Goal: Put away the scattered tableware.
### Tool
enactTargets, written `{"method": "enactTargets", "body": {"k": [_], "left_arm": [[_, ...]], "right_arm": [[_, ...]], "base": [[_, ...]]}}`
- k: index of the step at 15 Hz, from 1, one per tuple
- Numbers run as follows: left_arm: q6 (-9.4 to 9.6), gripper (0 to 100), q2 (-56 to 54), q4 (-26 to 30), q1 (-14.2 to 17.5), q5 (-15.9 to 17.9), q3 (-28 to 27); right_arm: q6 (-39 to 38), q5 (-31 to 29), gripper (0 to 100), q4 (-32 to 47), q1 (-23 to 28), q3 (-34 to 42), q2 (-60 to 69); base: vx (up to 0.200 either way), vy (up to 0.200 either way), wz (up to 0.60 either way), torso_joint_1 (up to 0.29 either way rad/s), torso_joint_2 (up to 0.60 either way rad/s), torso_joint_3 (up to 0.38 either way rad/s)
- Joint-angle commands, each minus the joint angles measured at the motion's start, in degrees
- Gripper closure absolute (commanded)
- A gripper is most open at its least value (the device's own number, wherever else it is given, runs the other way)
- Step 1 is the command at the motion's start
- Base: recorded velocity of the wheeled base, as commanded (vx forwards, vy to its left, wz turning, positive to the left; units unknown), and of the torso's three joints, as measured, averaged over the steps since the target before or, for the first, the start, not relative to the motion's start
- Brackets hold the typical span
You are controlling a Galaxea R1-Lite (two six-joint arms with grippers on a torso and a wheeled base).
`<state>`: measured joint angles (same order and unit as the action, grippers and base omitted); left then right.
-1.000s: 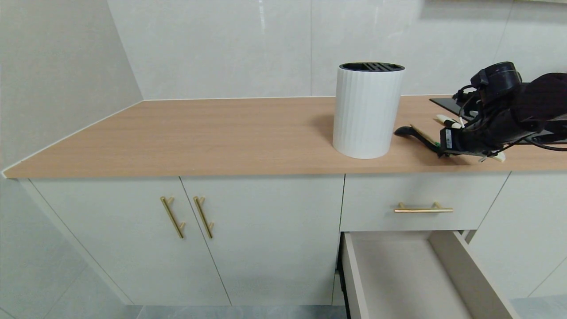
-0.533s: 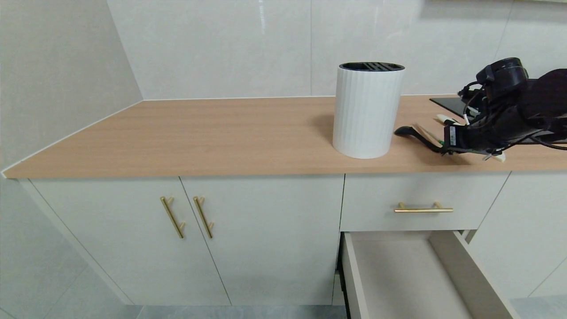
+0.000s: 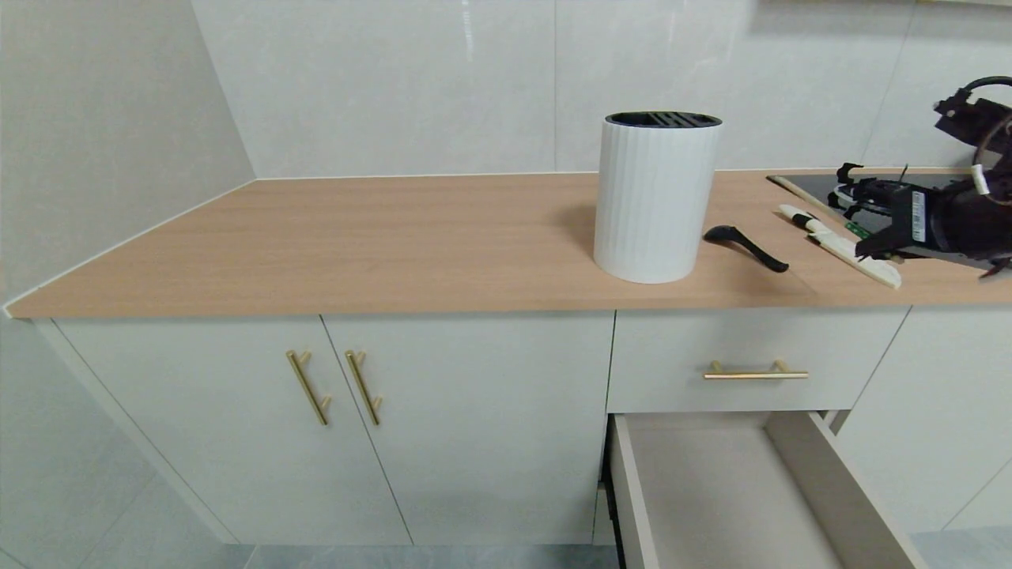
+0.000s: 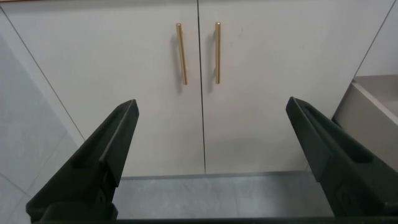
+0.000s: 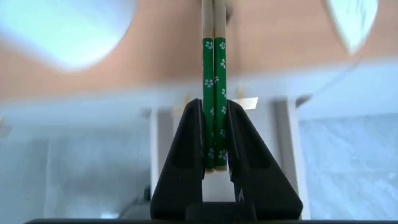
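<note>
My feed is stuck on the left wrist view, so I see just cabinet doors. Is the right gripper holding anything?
Observer: Yes, the right gripper is shut on a pair of chopsticks with green flowered ends.
Operator: What lies on the counter?
Observer: A black spoon and a white utensil lie on the countertop, to the right of the white holder.
Operator: Any drawer open?
Observer: The lower drawer, below the spoon, stands pulled out.
</note>
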<state>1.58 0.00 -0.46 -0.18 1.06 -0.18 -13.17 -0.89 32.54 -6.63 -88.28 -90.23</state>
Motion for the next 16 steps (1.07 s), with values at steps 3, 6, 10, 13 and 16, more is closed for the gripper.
{"method": "enactTargets", "body": {"k": [3,6,10,13,16], "left_arm": [[0.0,0,0.0,-0.06,0.01,-0.01,0.01],[0.0,0,0.0,0.02,0.01,-0.01,0.01],[0.0,0,0.0,0.02,0.01,-0.01,0.01],[0.0,0,0.0,-0.06,0.01,-0.01,0.01],[0.0,0,0.0,0.02,0.01,-0.01,0.01]], "right_arm": [[-0.02,0.54,100,7.54,-5.41,12.52,17.9],[-0.02,0.54,100,9.12,-9.1,20.43,23.09],[-2.92,0.71,100,9.74,-11.83,29.49,17.11],[-4.24,0.71,100,4.64,-11.83,33.7,6.39],[-5.64,0.71,100,-2.13,-11.91,36.69,0.67]], "base": [[0.0,0.0,0.0,0.0,0.0,0.0],[0.0,0.0,0.0,0.0,0.0,0.0],[0.0,0.0,0.0,0.0,0.0,0.0],[0.0,0.0,0.0,0.0,0.0,0.0],[0.0,0.0,0.0,0.0,0.0,0.0]]}}
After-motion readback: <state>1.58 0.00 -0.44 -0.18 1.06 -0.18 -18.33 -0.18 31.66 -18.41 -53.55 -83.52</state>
